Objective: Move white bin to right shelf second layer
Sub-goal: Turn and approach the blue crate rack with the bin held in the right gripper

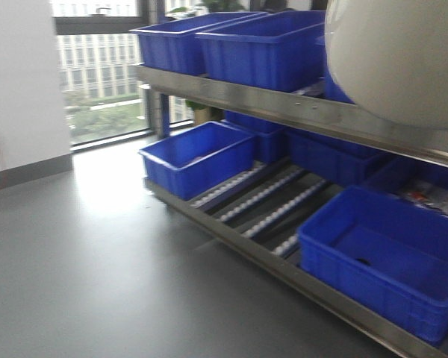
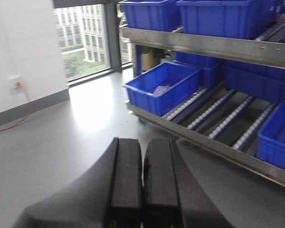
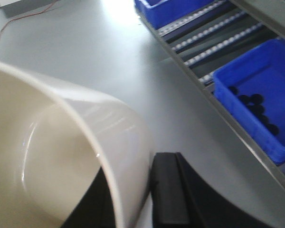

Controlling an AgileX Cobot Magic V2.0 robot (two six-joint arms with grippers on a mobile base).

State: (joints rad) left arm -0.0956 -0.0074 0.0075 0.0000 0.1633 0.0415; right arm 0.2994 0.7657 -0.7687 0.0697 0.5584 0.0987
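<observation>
1. Top right of the front view: the white bin (image 1: 396,60) fills the corner, close to the lens and blurred. Its rounded wall sits in front of the upper shelf level (image 1: 284,104); contact can't be told from here.
2. Only the right wrist view shows the hold. The right gripper (image 3: 128,194) is grasping the bin (image 3: 61,142) by its rim, with one black finger (image 3: 170,190) outside the wall and the other dark inside the tub. The bin is up off the floor (image 3: 85,47).
3. Only the left wrist view shows the left gripper (image 2: 143,156). Its fingers are clenched, flat black pads (image 2: 126,180) pressed face to face, above the floor and pointing towards the shelf.
4. Materials:
   - Bin: glossy cream plastic, curved wall, rolled lip.
   - Shelf: brushed steel rails.
   - Lower shelf level (image 1: 269,201): lanes of small white rollers.
   - Floor: smooth matt grey.
   - Crates: blue moulded plastic, rectangular.
5. Containers:
   - Two blue crates (image 1: 261,48) sit side by side on the upper level, contents hidden.
   - Left crate (image 2: 161,88) on the lower level holds something pale, paper-like.
   - Front right crate (image 3: 256,95) holds a few dark round pieces (image 3: 251,102).
   - Bin interior: only bare wall visible.
</observation>
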